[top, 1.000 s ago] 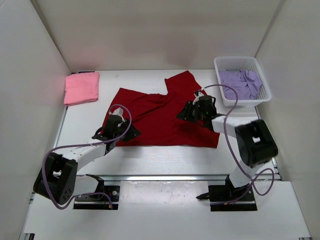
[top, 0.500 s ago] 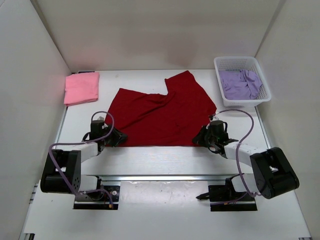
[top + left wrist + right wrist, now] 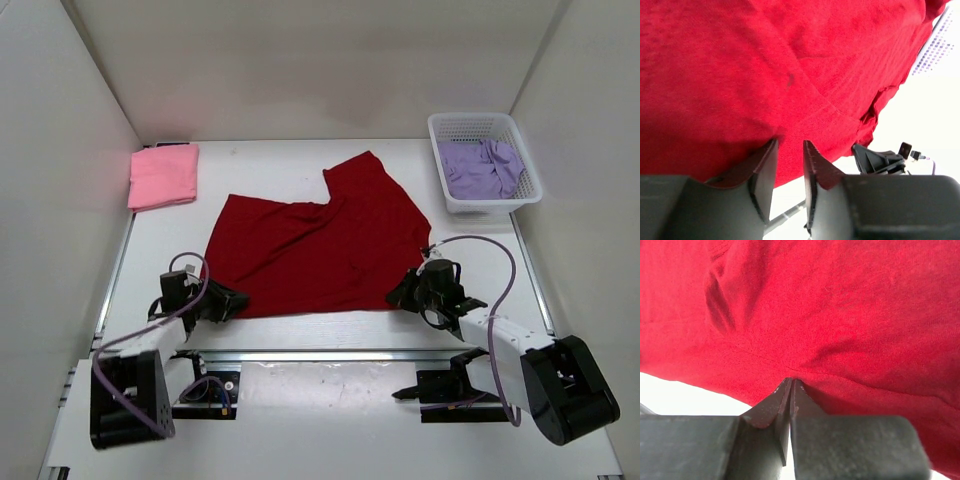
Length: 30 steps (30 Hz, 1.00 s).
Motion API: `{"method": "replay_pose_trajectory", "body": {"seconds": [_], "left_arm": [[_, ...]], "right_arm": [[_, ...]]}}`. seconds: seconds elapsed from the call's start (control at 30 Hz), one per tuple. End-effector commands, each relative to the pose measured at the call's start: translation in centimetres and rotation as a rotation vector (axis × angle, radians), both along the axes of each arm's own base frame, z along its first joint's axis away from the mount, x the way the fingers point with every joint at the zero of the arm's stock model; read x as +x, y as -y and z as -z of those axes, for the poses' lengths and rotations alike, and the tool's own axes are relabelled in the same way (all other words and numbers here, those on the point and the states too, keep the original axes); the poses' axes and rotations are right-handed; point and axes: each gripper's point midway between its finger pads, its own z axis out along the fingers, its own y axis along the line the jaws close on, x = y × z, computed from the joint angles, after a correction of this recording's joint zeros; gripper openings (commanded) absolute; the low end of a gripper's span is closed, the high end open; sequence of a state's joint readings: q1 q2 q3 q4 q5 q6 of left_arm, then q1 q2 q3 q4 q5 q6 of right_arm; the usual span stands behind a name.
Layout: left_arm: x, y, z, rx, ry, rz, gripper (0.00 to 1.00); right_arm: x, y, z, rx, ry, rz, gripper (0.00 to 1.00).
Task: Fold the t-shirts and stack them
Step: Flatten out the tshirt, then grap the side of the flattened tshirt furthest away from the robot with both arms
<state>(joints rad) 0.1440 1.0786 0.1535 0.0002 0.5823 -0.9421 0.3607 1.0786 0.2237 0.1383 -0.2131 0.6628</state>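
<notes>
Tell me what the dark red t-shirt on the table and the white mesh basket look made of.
Dark red t-shirt: soft knit cloth, possibly cotton jersey, matte; the wrist views show a fine fuzzy surface, a stitched hem and soft wrinkles. White mesh basket: likely moulded plastic, smooth; its walls are a rigid, even lattice.

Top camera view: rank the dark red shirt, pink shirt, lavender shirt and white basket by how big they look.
1. dark red shirt
2. white basket
3. pink shirt and lavender shirt: about alike, so not ranked.
</notes>
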Motion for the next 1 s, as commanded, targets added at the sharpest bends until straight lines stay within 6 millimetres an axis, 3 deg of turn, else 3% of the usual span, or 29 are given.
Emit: {"method": "replay_pose_trajectory", "body": {"seconds": [0.0,0.07,0.1,0.2,0.23,0.3,0.47,0.53,0.57,0.6,0.63,0.7,0.73,0.8,0.83,0.97], "left_arm": [[-3.3,0.5,1.4,-0.01,-0.121,0.003,0.4],[0.7,1.0,-2.3,0.001,0.001,0.037,0.41],[2.0,1.1,-3.0,0.039,0.031,0.039,0.41],[9.8,2.8,-11.8,0.168,0.288,0.065,0.43],[10.8,2.7,-12.3,0.226,0.3,0.059,0.44],[14.8,2.8,-15.1,0.273,0.372,0.042,0.47],[21.8,-1.0,-12.0,0.457,0.263,-0.019,0.44],[23.6,-2.2,-8.8,0.51,0.166,-0.019,0.44],[25.1,-3.1,-9.6,0.54,0.181,-0.048,0.44],[26.1,-3.1,-8.9,0.547,0.165,-0.035,0.44],[26.3,-3.6,-6.9,0.561,0.116,-0.028,0.44],[28.8,-3.6,-8.0,0.62,0.139,-0.008,0.45],[28.8,-3.9,-6.2,0.657,0.087,0.013,0.47],[30.7,-4.9,-6.8,0.726,0.086,0.008,0.48],[30.6,-5.4,-5.4,0.748,0.047,0.019,0.48],[31.5,-6.6,-4.9,0.825,0.025,0.017,0.47]], "right_arm": [[-4.5,1.0,3.1,-0.06,-0.187,-0.041,0.01],[-2.9,0.6,1.2,-0.053,-0.138,-0.063,0.03],[-2.5,0.5,0.6,-0.047,-0.121,-0.07,0.05],[0.6,-0.3,-3.4,-0.025,-0.006,-0.08,0.08],[0.9,-0.5,-3.9,-0.026,0.014,-0.092,0.08],[2.0,-0.9,-5.1,-0.035,0.067,-0.101,0.08],[3.9,-3.0,-6.7,0.007,0.13,-0.16,0.02],[5.6,-3.5,-7.7,0.008,0.176,-0.156,0.01],[6.5,-4.0,-8.1,0.01,0.185,-0.162,0.0],[8.3,-4.0,-9.1,0.018,0.221,-0.152,0.0],[9.8,-3.5,-9.7,0.023,0.24,-0.116,0.0],[13.5,-3.7,-11.0,0.033,0.275,-0.099,0.0],[14.8,-3.3,-11.2,0.026,0.289,-0.084,0.0],[18.1,-3.8,-11.4,0.015,0.277,-0.08,0.01],[18.7,-3.7,-11.2,0.011,0.272,-0.082,0.02],[20.9,-4.5,-12.2,0.024,0.317,-0.082,0.02]]}}
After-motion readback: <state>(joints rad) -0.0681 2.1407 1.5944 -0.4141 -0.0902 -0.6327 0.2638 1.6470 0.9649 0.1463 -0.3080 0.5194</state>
